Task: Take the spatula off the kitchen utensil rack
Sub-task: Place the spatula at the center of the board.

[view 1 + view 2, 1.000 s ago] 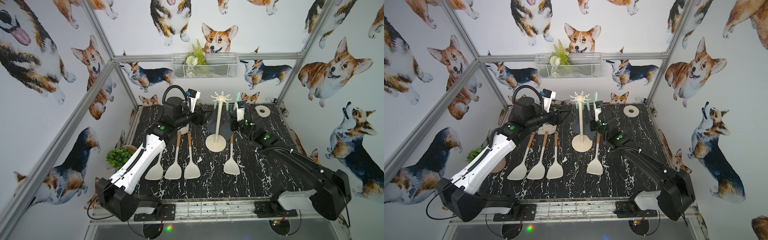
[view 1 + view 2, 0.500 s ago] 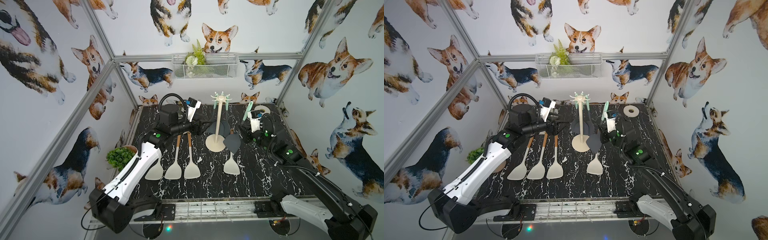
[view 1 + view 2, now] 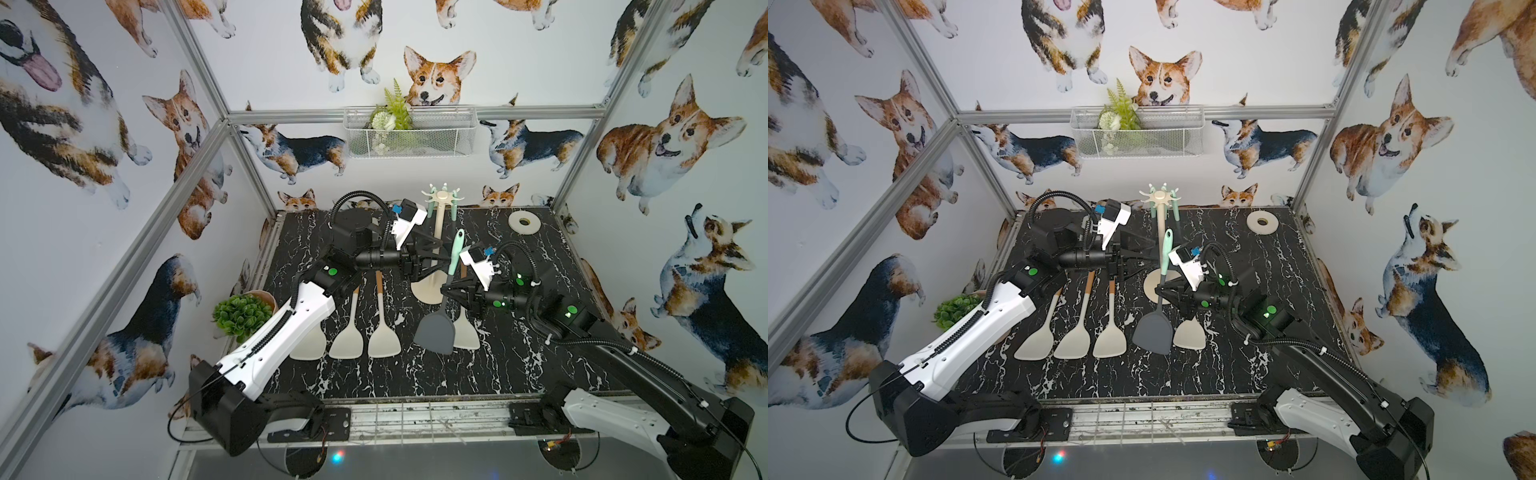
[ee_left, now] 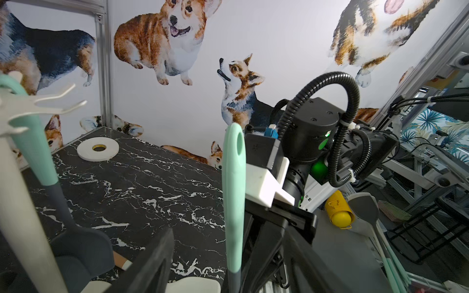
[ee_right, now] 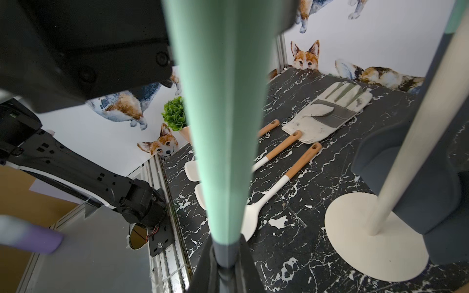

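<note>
Right gripper clamping mint-handled grey spatula, off hooks, hanging beside kitchen utensil rack. Left gripper gaping near pole. Cream spatulas lying beneath, tape roll sitting behind.

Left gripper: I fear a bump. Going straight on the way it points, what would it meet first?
Probably the mint handle of the spatula held by the right gripper, just ahead; depth is unclear.
</note>
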You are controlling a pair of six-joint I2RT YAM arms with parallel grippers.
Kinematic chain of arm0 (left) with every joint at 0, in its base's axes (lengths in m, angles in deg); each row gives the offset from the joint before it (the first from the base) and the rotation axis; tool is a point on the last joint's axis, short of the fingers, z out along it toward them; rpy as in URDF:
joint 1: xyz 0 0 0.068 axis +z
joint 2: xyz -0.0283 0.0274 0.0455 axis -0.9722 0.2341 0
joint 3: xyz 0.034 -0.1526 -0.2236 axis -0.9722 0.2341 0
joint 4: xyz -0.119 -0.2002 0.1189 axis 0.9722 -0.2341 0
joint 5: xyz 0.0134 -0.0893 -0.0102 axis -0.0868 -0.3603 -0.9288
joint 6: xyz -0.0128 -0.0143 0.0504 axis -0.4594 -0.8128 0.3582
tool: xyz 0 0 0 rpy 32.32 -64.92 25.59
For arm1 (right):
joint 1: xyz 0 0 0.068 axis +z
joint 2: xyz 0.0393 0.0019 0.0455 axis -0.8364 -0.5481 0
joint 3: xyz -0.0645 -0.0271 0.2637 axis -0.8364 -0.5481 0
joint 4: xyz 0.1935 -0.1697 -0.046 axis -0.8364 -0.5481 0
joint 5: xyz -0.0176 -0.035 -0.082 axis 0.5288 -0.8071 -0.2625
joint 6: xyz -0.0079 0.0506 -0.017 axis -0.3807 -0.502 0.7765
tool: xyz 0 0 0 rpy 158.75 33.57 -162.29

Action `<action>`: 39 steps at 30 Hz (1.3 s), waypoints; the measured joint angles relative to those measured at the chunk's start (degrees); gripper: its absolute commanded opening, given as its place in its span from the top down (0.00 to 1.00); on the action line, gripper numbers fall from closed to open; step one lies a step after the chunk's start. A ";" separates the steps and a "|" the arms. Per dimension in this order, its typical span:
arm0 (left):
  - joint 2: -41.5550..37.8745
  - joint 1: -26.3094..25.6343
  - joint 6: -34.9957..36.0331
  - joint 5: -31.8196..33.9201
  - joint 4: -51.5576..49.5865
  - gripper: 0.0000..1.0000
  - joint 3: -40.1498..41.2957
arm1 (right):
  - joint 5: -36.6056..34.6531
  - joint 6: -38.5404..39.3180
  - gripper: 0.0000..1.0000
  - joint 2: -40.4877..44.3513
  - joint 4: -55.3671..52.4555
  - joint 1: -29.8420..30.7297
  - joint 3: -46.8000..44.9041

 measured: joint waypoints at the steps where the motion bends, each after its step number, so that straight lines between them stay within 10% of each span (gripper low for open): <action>1: 0.22 -0.28 -0.07 -0.09 -0.02 0.30 -0.04 | 0.11 0.13 1.00 -0.42 0.02 0.52 0.48; 5: 0.72 -1.14 -0.66 -0.33 -0.11 0.34 -0.02 | 0.46 0.59 1.00 -1.36 -0.13 1.40 1.38; 11: 1.70 -2.14 -0.70 -2.56 -0.11 1.00 0.15 | -0.26 0.28 0.99 -1.99 -0.79 1.57 1.66; 17: 2.05 -2.12 -1.27 -0.48 -1.49 1.00 -0.50 | -2.62 -0.24 0.55 -0.15 -0.46 1.84 0.83; 39: -6.88 -1.99 -5.62 34.67 -14.29 1.00 2.21 | -31.32 -6.05 0.55 -9.38 -2.32 13.27 8.31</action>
